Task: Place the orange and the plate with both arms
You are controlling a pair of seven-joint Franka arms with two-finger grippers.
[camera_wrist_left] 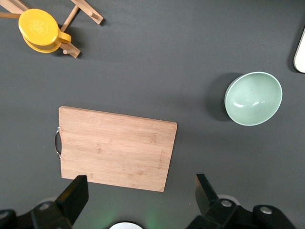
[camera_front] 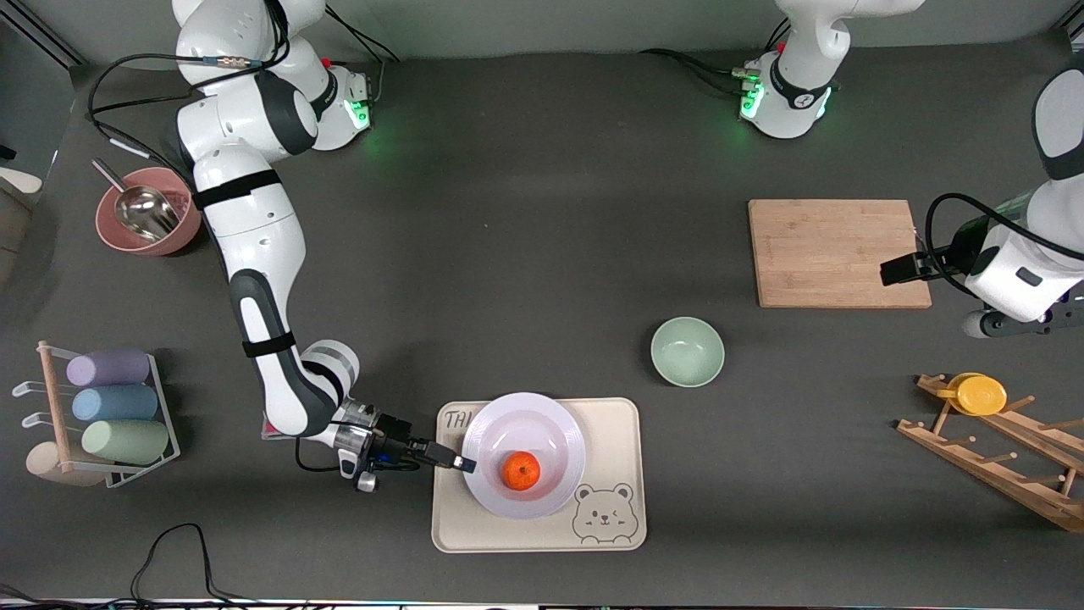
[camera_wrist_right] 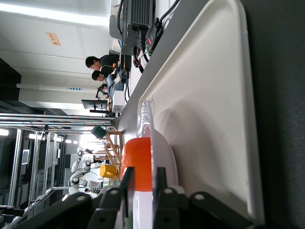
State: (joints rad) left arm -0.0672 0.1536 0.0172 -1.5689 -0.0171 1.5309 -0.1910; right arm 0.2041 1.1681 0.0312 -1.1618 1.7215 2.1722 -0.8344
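Note:
The pale lavender-white plate lies on the cream bear tray, nearer to the front camera than the green bowl. The orange sits in the plate's hollow. My right gripper lies low at the plate's rim on the side toward the right arm's end, slightly open around the rim and opening. In the right wrist view the gripper has the white rim between its fingers, with the orange just past them. My left gripper is open and empty, held high over the table by the cutting board; the left arm waits there.
A mint-green bowl stands by the tray, a wooden cutting board farther back. A wooden rack with a yellow cup is at the left arm's end. A cup rack and a pink bowl with a scoop are at the right arm's end.

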